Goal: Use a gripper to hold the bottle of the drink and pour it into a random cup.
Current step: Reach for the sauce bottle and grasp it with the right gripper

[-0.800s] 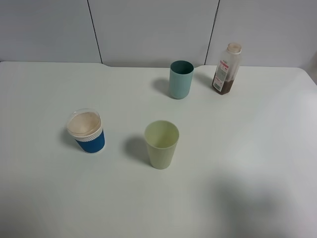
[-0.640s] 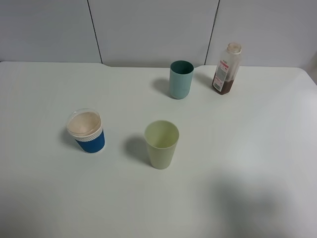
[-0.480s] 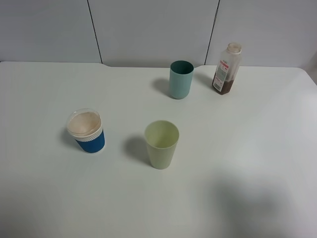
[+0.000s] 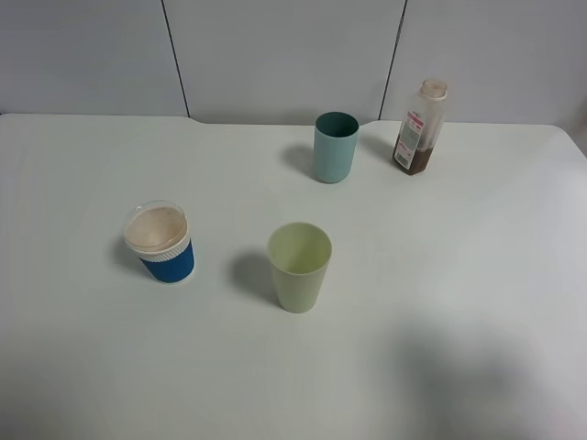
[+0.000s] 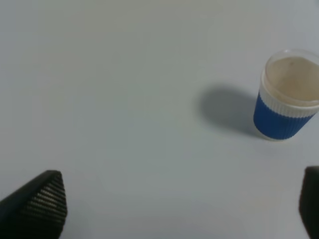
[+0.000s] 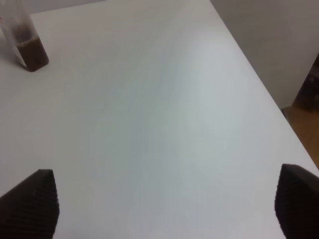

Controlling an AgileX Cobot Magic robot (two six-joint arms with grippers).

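The translucent bottle point(image 4: 420, 126) stands upright at the back right of the white table, with a white-and-red label and brown drink point(image 4: 417, 163) in its bottom. Its base also shows in the right wrist view point(image 6: 25, 47). The teal cup point(image 4: 335, 147) stands just left of it, empty. Neither arm shows in the high view. My left gripper point(image 5: 182, 204) is open above bare table, with the blue ribbed cup ahead. My right gripper point(image 6: 164, 201) is open above bare table, well short of the bottle. Both are empty.
A pale yellow-green cup point(image 4: 299, 267) stands at the table's middle. A blue ribbed cup point(image 4: 160, 241) with a white rim stands at the left, also in the left wrist view point(image 5: 286, 102). The table's right edge point(image 6: 259, 89) drops to a wooden floor.
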